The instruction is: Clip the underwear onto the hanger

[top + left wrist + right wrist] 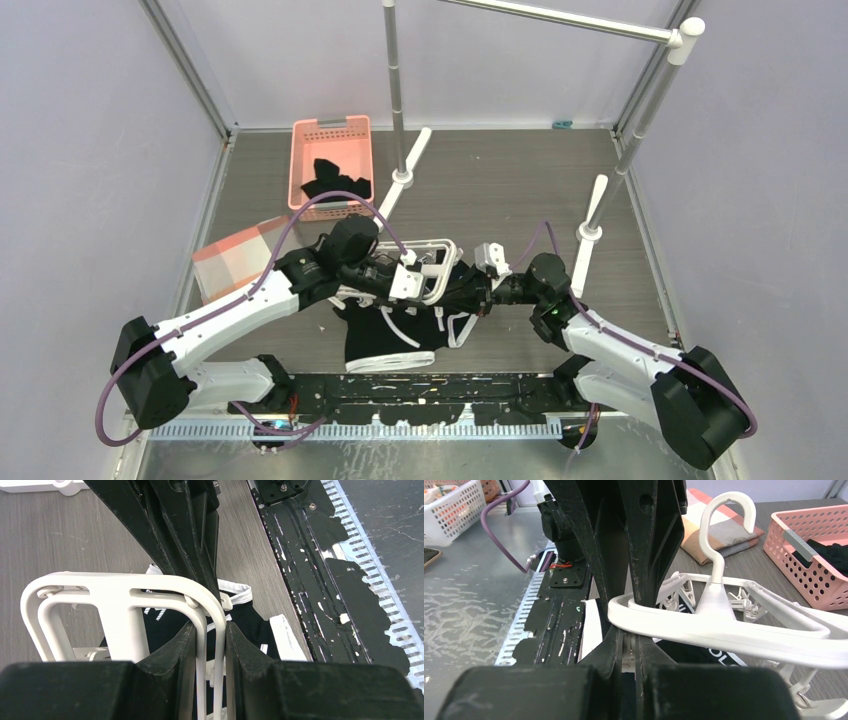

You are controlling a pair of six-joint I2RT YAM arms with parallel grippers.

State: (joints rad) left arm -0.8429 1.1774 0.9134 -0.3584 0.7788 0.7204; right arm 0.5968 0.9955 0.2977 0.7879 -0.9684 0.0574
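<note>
Your left gripper (210, 630) is clamped on the hanger (115, 587) rim, and your right gripper (628, 640) is pinched shut on its end. The underwear (395, 335) lies underneath, by the table's (500, 190) near edge. Keep it level and ease a clip (674, 594) onto the cloth.

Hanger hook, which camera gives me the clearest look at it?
The right wrist view: the hook stands whole and close above the hanger. The left wrist view shows only a corner of the frame, no hook. From the top view, the hook cannot be made out.
</note>
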